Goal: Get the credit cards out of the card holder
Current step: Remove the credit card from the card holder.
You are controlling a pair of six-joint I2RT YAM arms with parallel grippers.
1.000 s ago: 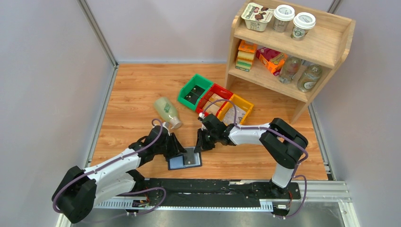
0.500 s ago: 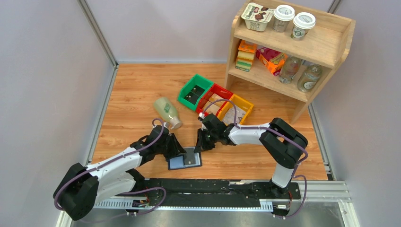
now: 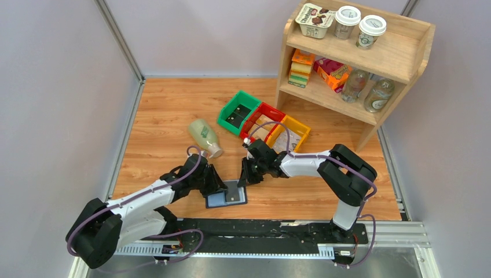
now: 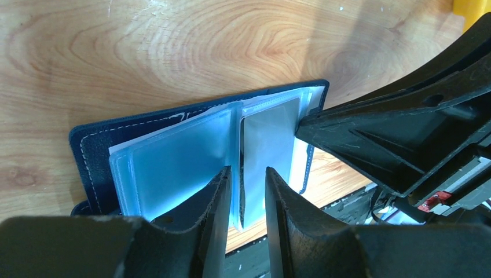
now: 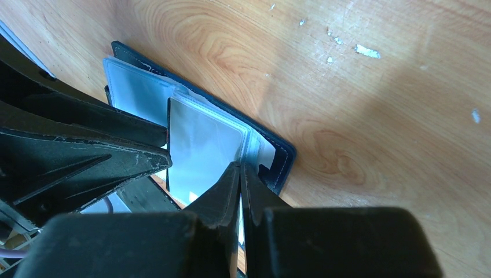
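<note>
Credit cards show grey inside a clear sleeve that rises between the fingers of the left gripper, which stand slightly apart astride it and do not visibly clamp it. Just beside, the right gripper, fingers together, presses its tip on the sleeve's outer edge. Around them the card holder lies open on the table near the front edge, its long axis across both arms. A bottle and bins sit well behind, unlikely to obstruct.

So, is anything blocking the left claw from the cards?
Nothing visible. The left gripper is open, its fingers either side of a raised sleeve of the card holder, with a grey card showing in it.
</note>
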